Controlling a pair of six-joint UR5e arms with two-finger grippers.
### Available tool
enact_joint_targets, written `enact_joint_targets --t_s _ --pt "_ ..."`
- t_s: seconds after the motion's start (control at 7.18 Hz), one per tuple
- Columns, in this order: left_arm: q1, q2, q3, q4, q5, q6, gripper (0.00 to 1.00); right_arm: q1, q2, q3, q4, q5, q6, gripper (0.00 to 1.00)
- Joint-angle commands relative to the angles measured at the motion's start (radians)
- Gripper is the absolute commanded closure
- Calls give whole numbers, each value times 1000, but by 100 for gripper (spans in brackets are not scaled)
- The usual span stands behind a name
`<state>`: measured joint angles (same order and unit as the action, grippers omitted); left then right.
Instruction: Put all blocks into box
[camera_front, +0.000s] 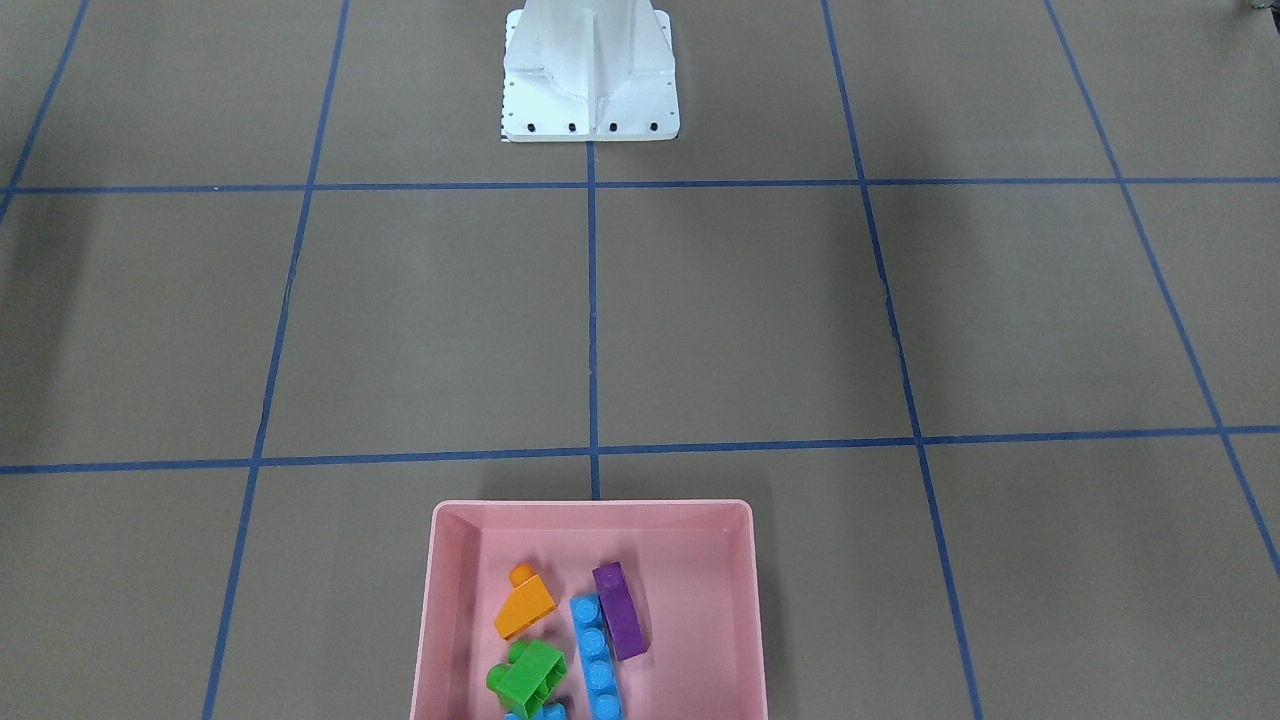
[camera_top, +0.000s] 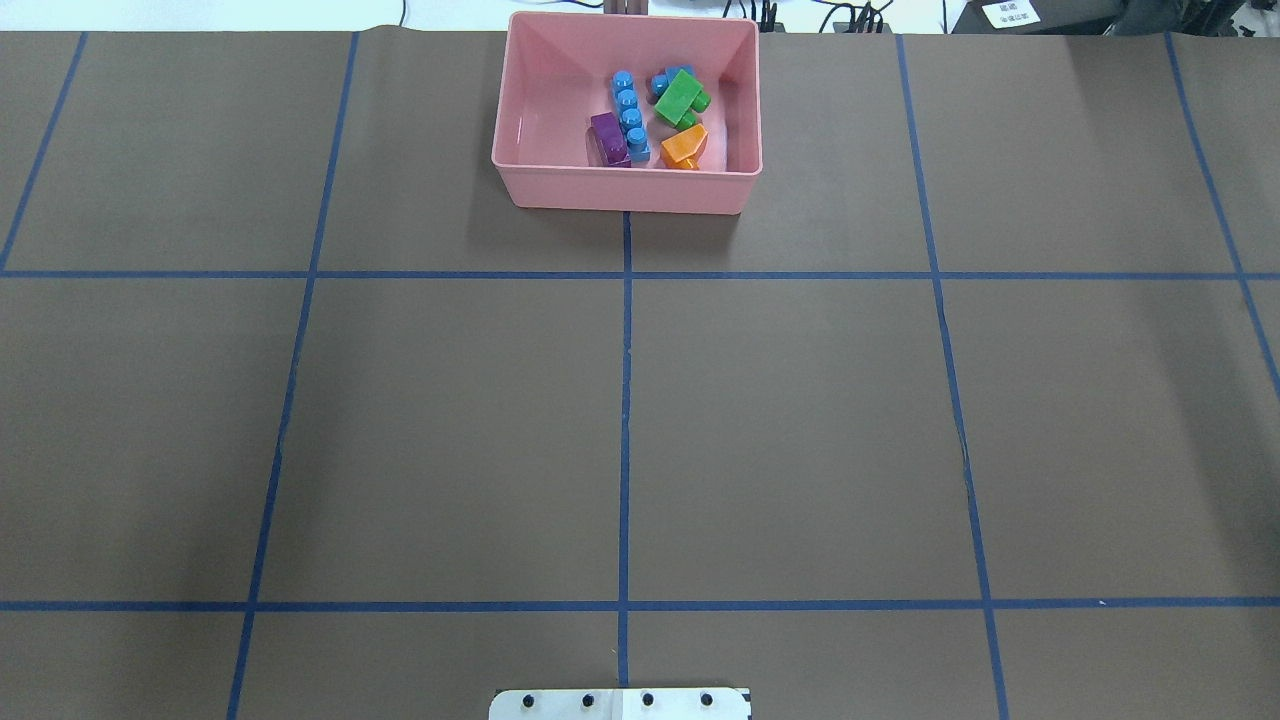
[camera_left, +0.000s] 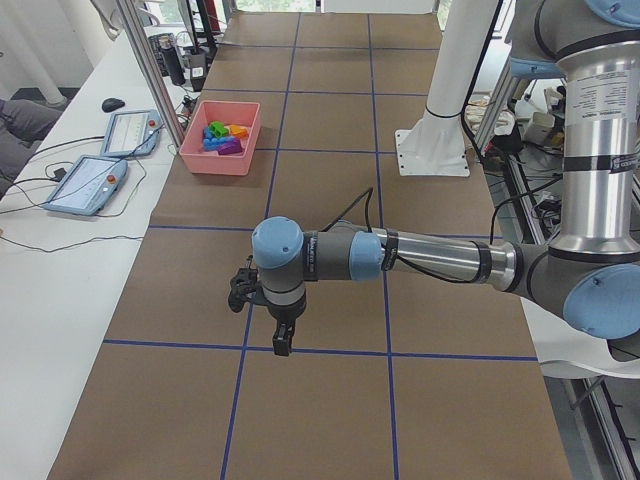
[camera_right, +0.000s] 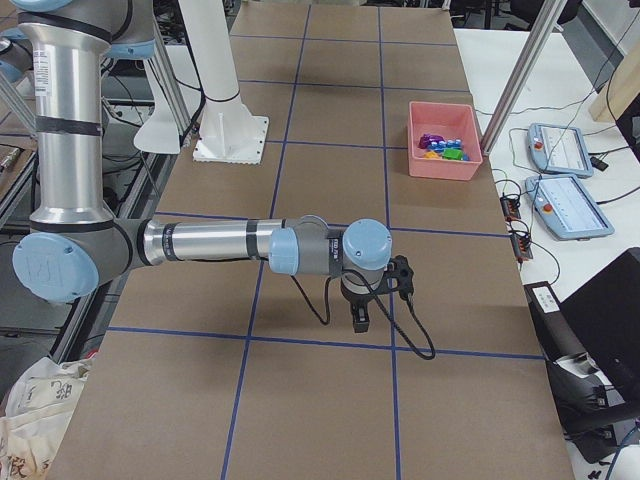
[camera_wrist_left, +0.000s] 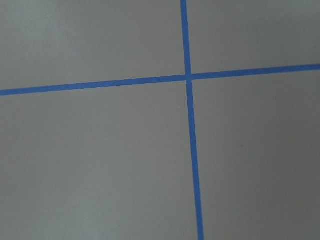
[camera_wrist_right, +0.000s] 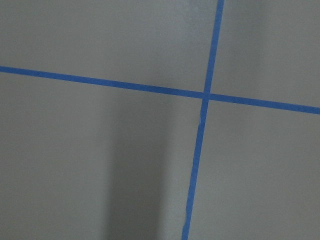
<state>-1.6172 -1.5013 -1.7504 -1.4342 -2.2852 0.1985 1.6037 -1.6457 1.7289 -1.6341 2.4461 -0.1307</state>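
The pink box (camera_top: 625, 190) stands at the table's far edge from the robot, near the middle. In it lie the orange sloped block (camera_top: 685, 146), the long purple block (camera_top: 608, 138), the long light-blue block (camera_top: 630, 112), the green block (camera_top: 680, 98) and the small light-blue block (camera_top: 664, 80). The front-facing view shows the same box (camera_front: 450, 600). My left gripper (camera_left: 283, 345) shows only in the exterior left view, high over bare table far from the box. My right gripper (camera_right: 360, 320) shows only in the exterior right view, likewise. I cannot tell whether either is open or shut.
The white robot base plate (camera_front: 590, 80) sits at the near-robot edge. Blue tape lines grid the brown table. Two teach pendants (camera_left: 88, 185) lie on the white bench beyond the box. The wrist views show only bare table and tape lines.
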Motion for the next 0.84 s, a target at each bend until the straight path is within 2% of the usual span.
enact_joint_targets --t_s 0.0,0.42,0.7 --pt "-12 -8 20 -43 80 49 0 15 -45 18 0 -10 -3 0" --pt "-13 4 25 -57 69 36 0 13 -31 17 13 -79 11 0" --pt "-12 6 28 -121 37 -109 0 13 -31 6 100 -131 48 0"
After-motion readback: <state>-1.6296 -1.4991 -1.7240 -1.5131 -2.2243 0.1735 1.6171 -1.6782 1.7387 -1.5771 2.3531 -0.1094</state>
